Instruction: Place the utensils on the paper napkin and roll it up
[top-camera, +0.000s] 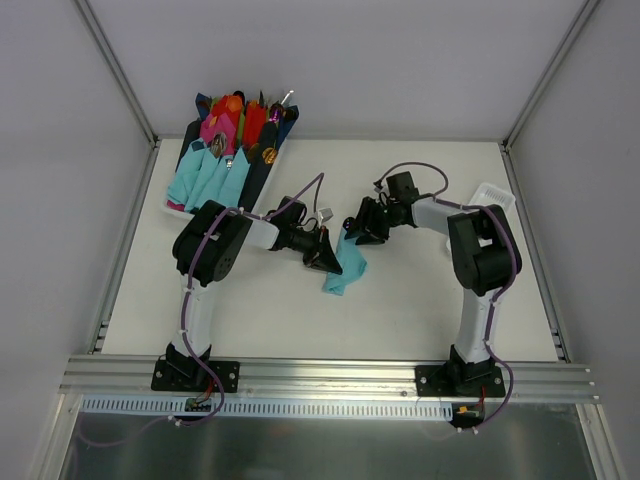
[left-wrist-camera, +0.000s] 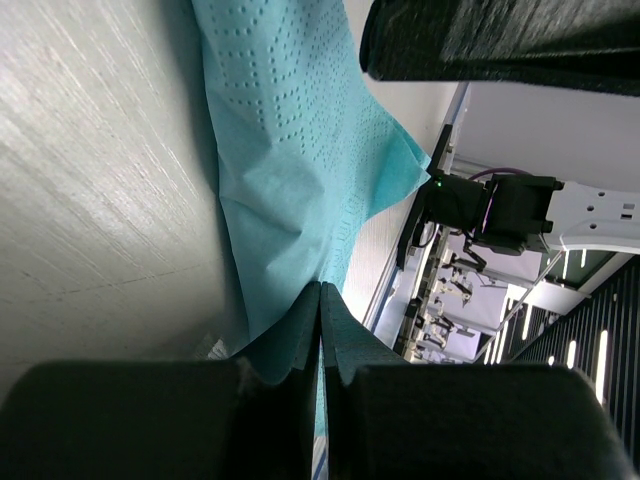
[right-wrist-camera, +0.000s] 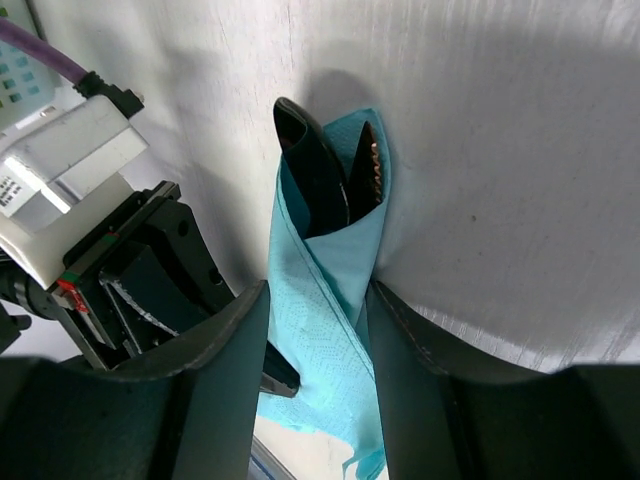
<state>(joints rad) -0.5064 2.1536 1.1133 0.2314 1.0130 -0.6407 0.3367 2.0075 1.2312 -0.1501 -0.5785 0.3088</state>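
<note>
From above, the napkin (top-camera: 345, 278) lies near the middle of the table (top-camera: 430, 300) as a narrow teal bundle between the two arms. The left end effector (top-camera: 333, 264) is at its left side. The right end effector (top-camera: 353, 237) is just at its top end. The two are very near each other, so a careless move of one arm may knock the other.

In the left wrist view, the left fingers (left-wrist-camera: 280, 400) are together and clamp a fold of the napkin. The rest of the paper spreads wrinkled over the table. I think a pull or a lift from this pinch may tear the thin paper or unwind the roll.

In the right wrist view, the utensils (right-wrist-camera: 320, 185) sit inside the napkin, with only their dark tips out of the open end. The right fingers (right-wrist-camera: 200, 380) stand apart, one on each side of the roll and close to it. Whether they press it I cannot tell. The wrap looks loose, so the flap may spring open when it is released. If the bundle tilts, the utensils may slide out.
</note>
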